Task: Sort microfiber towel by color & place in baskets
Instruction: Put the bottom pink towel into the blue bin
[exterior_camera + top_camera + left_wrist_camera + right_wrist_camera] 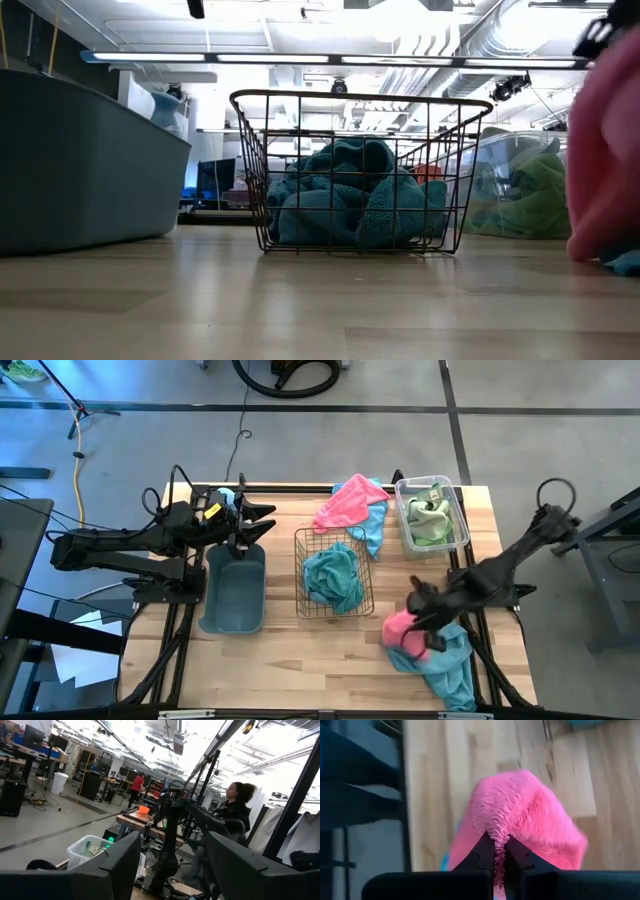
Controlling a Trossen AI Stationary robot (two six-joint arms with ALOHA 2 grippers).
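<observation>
Wooden tabletop (300, 645) fills my overhead view, framed by a grey workshop floor, with both arms reaching in from the sides. Along its middle stand the three containers: the grey-blue tub (233, 592) on the left and apparently empty, the wire basket (334, 573) in the centre holding a teal towel (333, 578), and the clear bin (431, 515) at the far right holding a green towel (432, 517). Between the basket and the bin, at the far edge, lies a loose pile of a pink towel over a blue one (352, 510). A second pile sits near the front right corner, where a teal towel (445, 668) spreads under the pink towel (530, 820) I am now working. My right gripper (499, 851) is lifting that pink towel, its fingers pinched tight on a ridge of the pile, as the right wrist view shows plainly. My left gripper (252, 528) waits over the far end of the tub with its fingers spread wide, holding nothing. I judge the step in hand to be the pickup of a pink towel; it calls for a clean lift that leaves the teal cloth behind, then a carry across to the tub, the only container not yet claimed by a colour.
</observation>
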